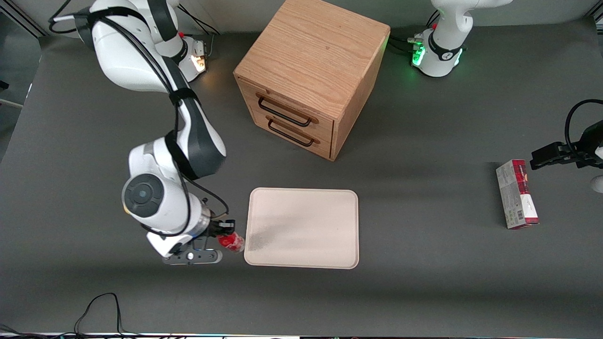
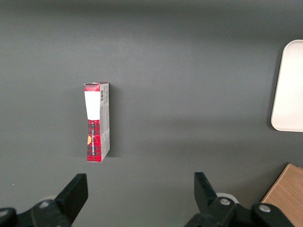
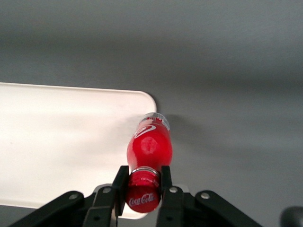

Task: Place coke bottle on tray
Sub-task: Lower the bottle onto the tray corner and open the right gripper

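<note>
The coke bottle (image 3: pixel 149 146) is small and red with a red cap and a clear base. My right gripper (image 3: pixel 143 182) is shut on its cap, one finger (image 3: pixel 120 182) on each side. In the front view the gripper (image 1: pixel 225 234) holds the bottle (image 1: pixel 231 242) just off the corner of the tray (image 1: pixel 304 228) nearest the working arm and the front camera. The tray (image 3: pixel 61 142) is a flat cream-white rectangle with rounded corners and nothing on it. The bottle's base hangs over the tray's rounded corner, at its edge.
A wooden two-drawer cabinet (image 1: pixel 311 75) stands farther from the front camera than the tray. A red-and-white carton box (image 1: pixel 517 194) lies toward the parked arm's end of the table, seen also in the left wrist view as the carton (image 2: pixel 97 121). Cables (image 1: pixel 96 313) lie near the table's front edge.
</note>
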You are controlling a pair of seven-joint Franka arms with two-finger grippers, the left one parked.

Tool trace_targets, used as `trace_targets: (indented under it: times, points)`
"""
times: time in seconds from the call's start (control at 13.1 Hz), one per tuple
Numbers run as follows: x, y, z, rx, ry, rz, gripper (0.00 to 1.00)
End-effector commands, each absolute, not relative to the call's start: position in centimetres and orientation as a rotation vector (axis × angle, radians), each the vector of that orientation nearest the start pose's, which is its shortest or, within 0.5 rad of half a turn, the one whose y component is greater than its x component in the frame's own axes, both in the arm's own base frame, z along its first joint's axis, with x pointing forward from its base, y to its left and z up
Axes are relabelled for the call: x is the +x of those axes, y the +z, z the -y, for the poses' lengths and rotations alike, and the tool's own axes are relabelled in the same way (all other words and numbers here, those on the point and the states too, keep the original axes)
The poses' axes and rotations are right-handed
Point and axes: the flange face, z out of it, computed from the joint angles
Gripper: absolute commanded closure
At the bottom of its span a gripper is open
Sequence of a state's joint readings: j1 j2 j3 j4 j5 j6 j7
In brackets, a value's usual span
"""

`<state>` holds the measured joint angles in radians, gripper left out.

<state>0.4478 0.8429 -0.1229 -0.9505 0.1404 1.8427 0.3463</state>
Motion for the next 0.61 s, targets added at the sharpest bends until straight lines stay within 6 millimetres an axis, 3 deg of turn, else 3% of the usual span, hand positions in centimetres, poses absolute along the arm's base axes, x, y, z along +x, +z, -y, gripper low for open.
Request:
trace_targets:
  times: [0.0, 0.53]
  points:
    - [72.8, 37.0, -31.2, -3.025, -0.081, -0.125, 0.96]
    - [72.6, 34.8, -32.4, -3.025, -0.065, -0.171, 0.94]
